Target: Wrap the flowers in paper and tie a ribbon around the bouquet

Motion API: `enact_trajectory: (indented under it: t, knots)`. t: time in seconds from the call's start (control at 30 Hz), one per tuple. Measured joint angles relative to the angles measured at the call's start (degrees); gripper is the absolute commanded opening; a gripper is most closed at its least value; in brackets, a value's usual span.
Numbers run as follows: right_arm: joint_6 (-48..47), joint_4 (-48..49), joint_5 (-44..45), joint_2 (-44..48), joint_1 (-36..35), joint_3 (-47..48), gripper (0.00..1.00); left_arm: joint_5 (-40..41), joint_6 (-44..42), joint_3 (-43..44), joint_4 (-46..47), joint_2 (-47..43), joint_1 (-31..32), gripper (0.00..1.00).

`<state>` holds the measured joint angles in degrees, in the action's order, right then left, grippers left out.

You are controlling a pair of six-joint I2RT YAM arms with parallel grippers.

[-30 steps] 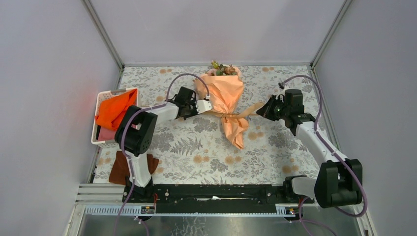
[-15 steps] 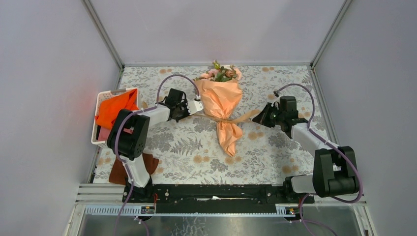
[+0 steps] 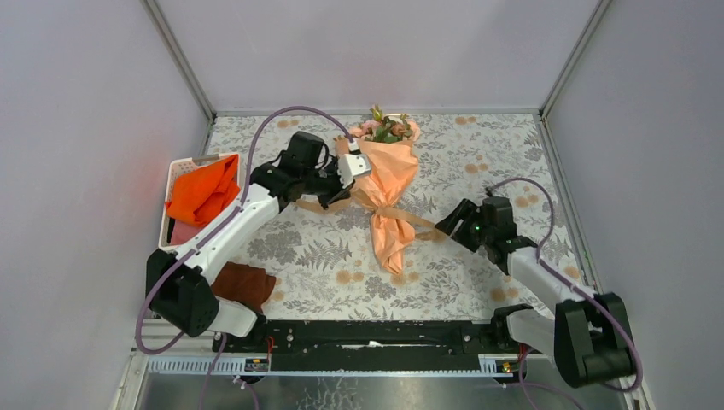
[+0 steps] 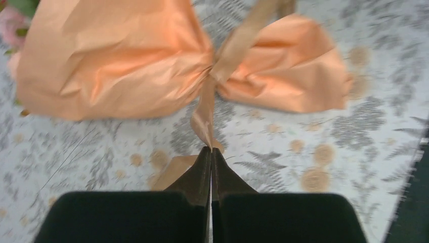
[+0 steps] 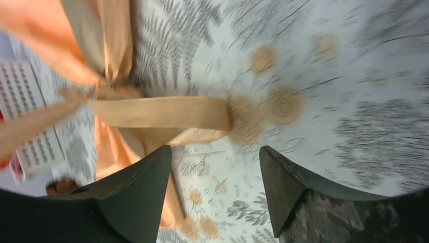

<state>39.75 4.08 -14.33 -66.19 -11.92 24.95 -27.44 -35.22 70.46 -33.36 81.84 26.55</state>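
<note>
- Fingers of the left gripper (image 4: pixel 210 152) are pressed together on the ribbon (image 4: pixel 203 109), pinching one tail a little way out from the knot.
- Fingers of the right gripper (image 5: pixel 216 149) stand apart and hold nothing. The other tail arches up off the table (image 5: pixel 354 76) just ahead of them.
- Bouquet (image 3: pixel 388 175) lies mid-table with its flowers (image 3: pixel 384 128) toward the far wall. The ribbon cinches the paper (image 4: pixel 116 61) at the neck.
- Step in hand, as I judge it: snugging the tie.
- To do it well, the right gripper should close on the loose tail, flat across its width and a little in from the end.
- Both arms should then pull outward, low and evenly, so the bouquet neither slides nor spins.
- Pull gently: the paper looks thin and may tear at the neck, and a pinch this narrow could slip off the ribbon.
</note>
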Motion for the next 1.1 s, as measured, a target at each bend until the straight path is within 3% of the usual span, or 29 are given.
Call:
enact_trajectory:
  t: [0.07, 0.2, 0.3, 0.47, 0.63, 0.8, 0.9, 1.1]
  knots:
    - [1.7, -0.2, 3.4, 4.0, 2.3, -1.6, 0.75, -2.0, 1.6, 1.0, -1.8, -0.9, 2.0, 0.00]
    - [4.7, 1.3, 8.9, 9.7, 9.0, -4.8, 0.63, -3.7, 4.2, 1.2, -4.8, -0.9, 5.4, 0.00]
    - [2.4, 3.4, 7.5, 8.9, 10.3, -4.8, 0.65, -4.5, 5.4, 1.3, -6.2, -0.9, 6.6, 0.00]
    - [-9.3, -1.2, 1.8, -1.9, 3.3, 7.1, 0.72, -4.6, 7.1, 2.3, -7.0, -0.8, 6.6, 0.00]
    - [-20.6, -8.2, 3.9, -12.1, -6.9, 21.3, 0.71, -4.2, 8.4, 1.7, -6.6, -1.4, 6.6, 0.00]
    - [-28.0, -12.6, 2.7, -16.7, -10.1, 24.5, 0.70, -3.4, 10.6, 0.2, -5.7, -3.1, 6.6, 0.00]
    - [-31.5, -8.8, -3.7, -13.9, -11.8, 22.0, 0.70, -2.6, 12.8, 0.3, -5.2, -2.8, 6.3, 0.00]
    - [-35.4, 13.3, -15.8, -5.4, -15.1, 12.0, 0.69, 0.0, 15.0, 3.0, -7.7, -0.1, 6.0, 0.00]
